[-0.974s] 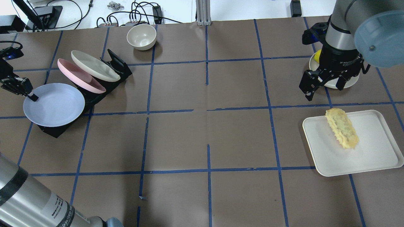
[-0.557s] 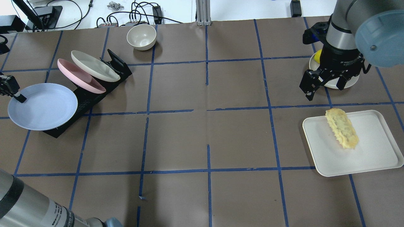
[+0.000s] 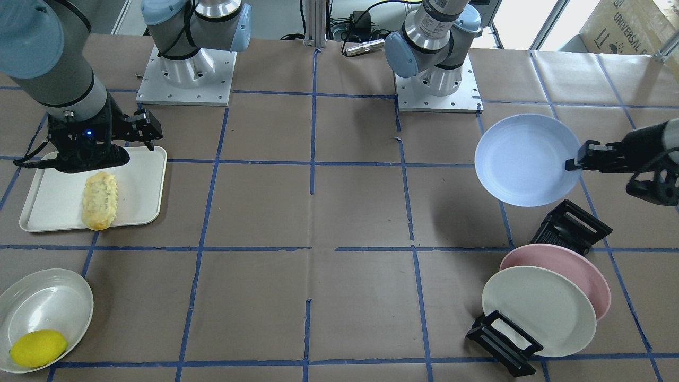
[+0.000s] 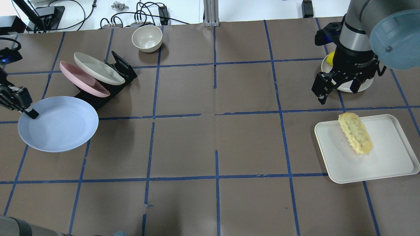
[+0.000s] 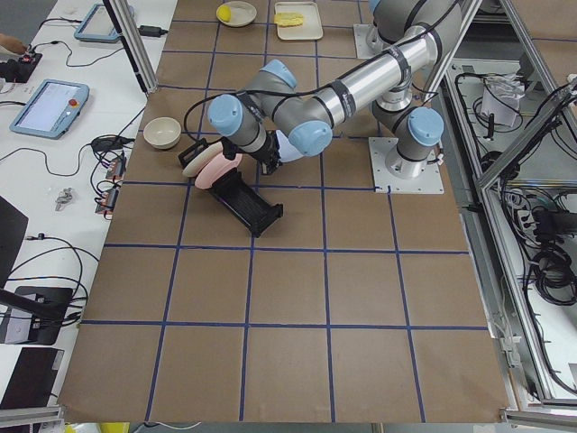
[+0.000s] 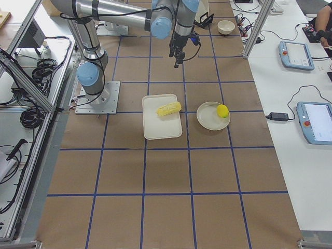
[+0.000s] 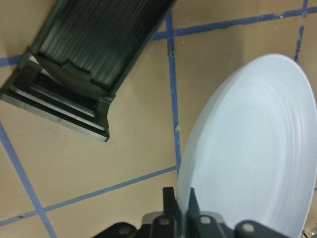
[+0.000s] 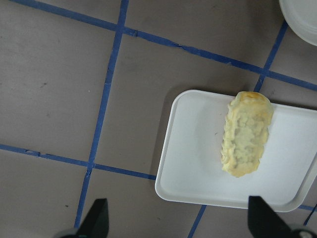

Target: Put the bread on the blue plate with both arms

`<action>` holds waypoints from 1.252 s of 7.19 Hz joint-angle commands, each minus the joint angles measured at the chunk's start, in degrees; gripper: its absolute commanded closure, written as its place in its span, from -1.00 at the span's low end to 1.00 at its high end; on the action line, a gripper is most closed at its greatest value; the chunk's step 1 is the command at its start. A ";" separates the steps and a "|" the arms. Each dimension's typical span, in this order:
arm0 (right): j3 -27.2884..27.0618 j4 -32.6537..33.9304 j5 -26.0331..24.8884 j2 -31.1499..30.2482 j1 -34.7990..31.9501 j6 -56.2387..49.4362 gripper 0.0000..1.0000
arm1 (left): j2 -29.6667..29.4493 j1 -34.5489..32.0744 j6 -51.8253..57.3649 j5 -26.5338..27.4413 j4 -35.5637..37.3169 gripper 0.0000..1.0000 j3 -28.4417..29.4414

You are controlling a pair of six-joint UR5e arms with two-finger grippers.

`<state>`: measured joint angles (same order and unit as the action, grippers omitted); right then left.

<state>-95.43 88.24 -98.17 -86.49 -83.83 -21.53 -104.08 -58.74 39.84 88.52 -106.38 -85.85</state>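
The bread (image 4: pixel 356 137) lies diagonally on a white tray (image 4: pixel 387 157) at the table's right; it also shows in the front view (image 3: pixel 99 200) and the right wrist view (image 8: pixel 246 140). My left gripper (image 4: pixel 31 113) is shut on the rim of the blue plate (image 4: pixel 59 124) and holds it above the table, clear of the rack. The left wrist view shows the plate's rim between the pads. My right gripper (image 4: pixel 339 89) is open and empty, hovering beyond the tray's far corner.
A black rack (image 4: pixel 88 100) holds a pink plate (image 4: pixel 83 83) and a cream plate (image 4: pixel 98 72), just beyond the blue plate. A cream bowl (image 4: pixel 147 38) stands at the back. A white dish (image 3: pixel 48 297) with a lemon (image 3: pixel 38 347) sits beyond the tray.
My left gripper has pulled the blue plate out of the rack's front slot, first leftward, then toward the robot. The right arm has barely moved.
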 commanded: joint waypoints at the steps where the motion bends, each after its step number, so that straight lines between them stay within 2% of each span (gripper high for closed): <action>1: -0.11 0.18 -0.10 0.09 0.24 -0.35 -0.99 | 3.96 -13.26 -12.97 -2.45 1.60 0.97 -2.74; 3: -0.19 0.36 -0.44 -0.17 0.25 -0.44 -0.99 | 2.13 -23.14 -22.14 -9.30 7.64 0.97 -3.53; 4: -0.11 -0.25 -0.53 -0.61 0.42 -1.40 -0.99 | -0.49 -25.96 -23.31 -13.25 13.07 0.97 -4.76; 6: 0.07 -0.34 0.34 -0.18 0.42 -0.19 -1.00 | -5.41 -31.50 -26.38 -17.31 23.36 0.97 -6.43; 7: 0.24 -0.52 0.17 0.00 0.42 2.87 -1.00 | -7.35 -33.70 -28.31 -17.33 28.63 0.97 -7.48; 9: -0.28 -0.09 0.26 0.18 1.12 2.56 -0.99 | -11.91 -35.13 -32.61 -17.59 38.83 0.97 -9.16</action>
<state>-95.41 87.84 -97.95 -86.44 -83.19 -18.87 -113.14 -92.81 9.91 71.20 -73.67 -94.17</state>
